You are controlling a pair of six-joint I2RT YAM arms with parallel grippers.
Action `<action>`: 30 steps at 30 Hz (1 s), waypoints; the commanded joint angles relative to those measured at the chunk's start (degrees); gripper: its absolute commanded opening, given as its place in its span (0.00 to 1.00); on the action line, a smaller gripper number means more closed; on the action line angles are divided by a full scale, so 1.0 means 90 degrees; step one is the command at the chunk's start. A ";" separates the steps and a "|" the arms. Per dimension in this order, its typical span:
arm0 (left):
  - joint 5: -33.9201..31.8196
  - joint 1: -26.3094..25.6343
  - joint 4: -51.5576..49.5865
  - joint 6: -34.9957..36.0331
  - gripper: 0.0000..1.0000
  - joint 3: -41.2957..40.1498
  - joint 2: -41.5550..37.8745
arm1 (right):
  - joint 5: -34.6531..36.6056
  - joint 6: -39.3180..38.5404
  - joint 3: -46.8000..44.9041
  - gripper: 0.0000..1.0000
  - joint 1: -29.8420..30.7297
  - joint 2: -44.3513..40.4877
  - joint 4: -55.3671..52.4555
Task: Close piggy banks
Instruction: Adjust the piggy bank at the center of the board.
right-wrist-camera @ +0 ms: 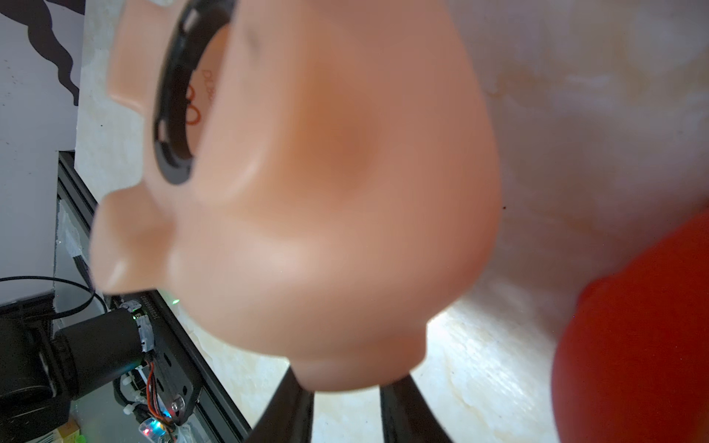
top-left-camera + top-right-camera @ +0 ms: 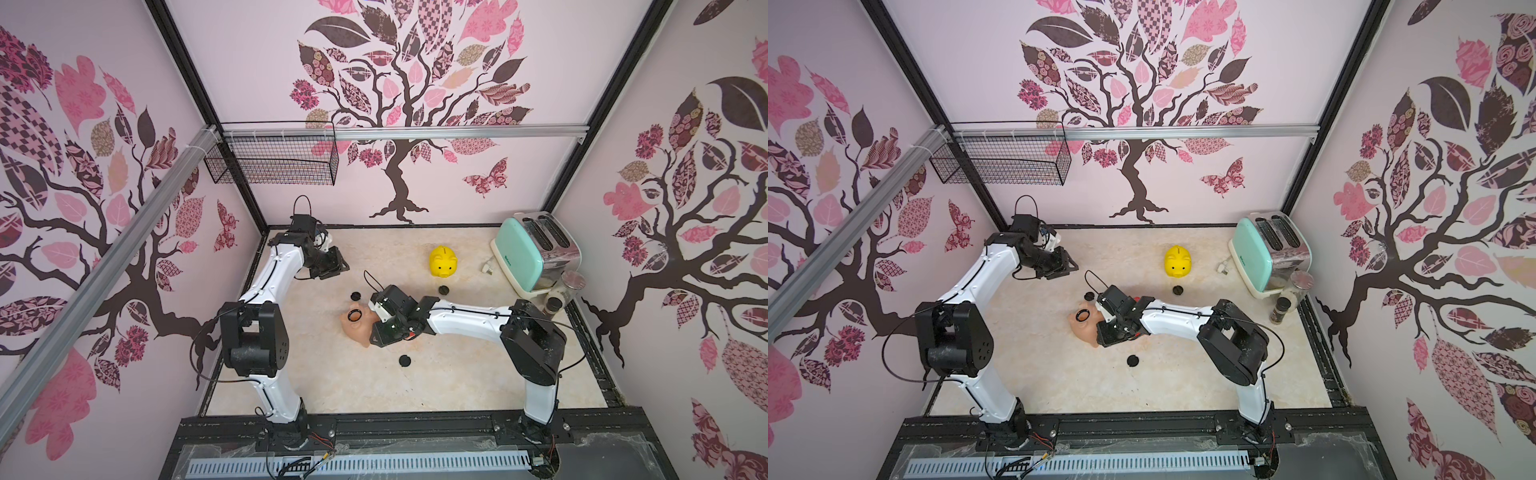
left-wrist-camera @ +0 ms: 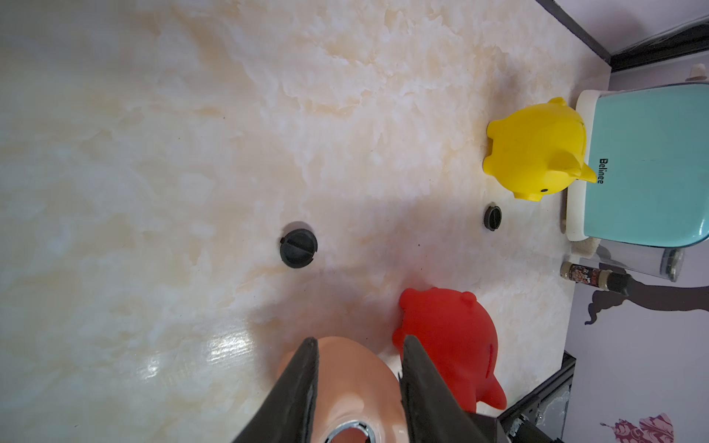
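Peach-pink piggy bank (image 2: 353, 330) lies on its back mid bench (image 2: 415, 386), belly hole up and open. Its blunt end sits between the right fingers (image 1: 403, 414); clamped or not, cannot tell. Red piggy bank (image 3: 449, 341) is just beside it. Left fingers (image 3: 299, 383) are parted, grasping nothing, clear of it. Yellow piggy bank (image 2: 443, 262) stands upright farther back.
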 commanded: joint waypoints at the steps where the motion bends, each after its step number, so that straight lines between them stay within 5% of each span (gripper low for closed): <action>1: -0.0214 -0.0172 -0.0231 0.0018 0.37 0.0238 0.0352 | -0.0026 -0.0015 -0.0019 0.29 -0.0006 -0.0174 -0.0054; 12: -0.0020 -0.0521 -0.0203 0.0203 0.36 -0.0082 0.0752 | 0.0130 -0.0025 0.0053 0.21 -0.0006 -0.0173 -0.0140; 30: 0.0094 -0.0463 0.0046 0.0288 0.34 -0.1595 -0.0128 | 0.0133 -0.0064 0.0510 0.18 -0.0011 0.0076 -0.0388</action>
